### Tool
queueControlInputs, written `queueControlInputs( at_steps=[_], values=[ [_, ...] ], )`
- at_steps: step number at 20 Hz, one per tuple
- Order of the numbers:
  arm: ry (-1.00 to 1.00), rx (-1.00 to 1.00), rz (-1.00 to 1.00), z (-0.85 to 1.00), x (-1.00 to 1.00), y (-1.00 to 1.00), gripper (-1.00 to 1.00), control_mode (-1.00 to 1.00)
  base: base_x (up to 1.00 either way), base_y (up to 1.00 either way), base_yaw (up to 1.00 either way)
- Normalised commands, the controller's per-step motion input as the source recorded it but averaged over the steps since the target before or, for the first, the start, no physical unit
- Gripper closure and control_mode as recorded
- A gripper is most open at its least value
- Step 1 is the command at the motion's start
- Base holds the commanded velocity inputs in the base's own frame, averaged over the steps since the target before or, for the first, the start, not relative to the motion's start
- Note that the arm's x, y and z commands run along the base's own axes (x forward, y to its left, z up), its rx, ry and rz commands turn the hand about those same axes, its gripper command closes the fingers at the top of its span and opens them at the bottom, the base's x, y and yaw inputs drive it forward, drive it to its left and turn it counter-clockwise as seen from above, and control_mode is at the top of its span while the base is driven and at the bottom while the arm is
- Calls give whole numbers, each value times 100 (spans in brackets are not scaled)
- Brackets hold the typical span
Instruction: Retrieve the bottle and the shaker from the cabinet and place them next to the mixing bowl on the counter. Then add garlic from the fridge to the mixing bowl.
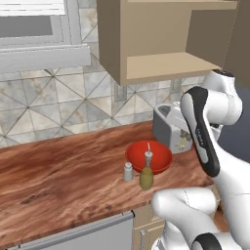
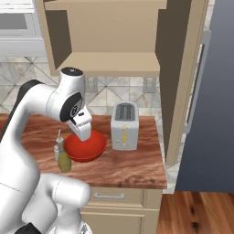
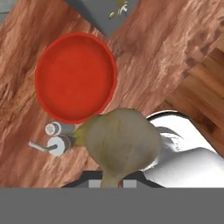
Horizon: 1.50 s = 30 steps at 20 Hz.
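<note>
A tan garlic bulb (image 3: pixel 122 140) looms large in the hand view, with my gripper (image 3: pixel 111 181) shut on it from below. In the right base view my gripper (image 2: pixel 84 134) shows over the far rim of the red mixing bowl (image 2: pixel 87 148). From the hand, the mixing bowl (image 3: pixel 74 76) lies up and to the left of the garlic. Beside the bowl (image 1: pixel 155 155) on the counter (image 1: pixel 63 171) stand the olive-yellow bottle (image 1: pixel 146 175) and the small grey shaker (image 1: pixel 128 171). From above, the bottle (image 3: pixel 59 145) and the shaker (image 3: pixel 54 128) touch the bowl's edge.
A grey toaster (image 2: pixel 124 125) stands right of the bowl on the counter. The tan cabinet (image 2: pixel 109 64) hangs open above with a bare shelf. The grey fridge (image 2: pixel 215 114) rises at the far right, past the counter's end. Wooden floor (image 3: pixel 205 100) lies beyond the counter edge.
</note>
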Motion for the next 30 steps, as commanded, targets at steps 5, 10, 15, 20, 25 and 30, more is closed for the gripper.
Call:
queueControlInputs(
  at_steps=[5,10,15,20,25,30],
  values=[
    [2,0,9,-34,43,32,100,-100,0,0,0],
    [2,0,3,-48,44,11,100,-100,0,0,0],
    [0,-1,0,-47,47,0,100,-100,0,0,0],
    [3,0,0,-43,45,10,100,-100,0,0,0],
    [8,0,0,-41,16,31,100,-100,0,0,0],
    [4,0,0,-32,5,6,100,-100,0,0,0]
  ],
)
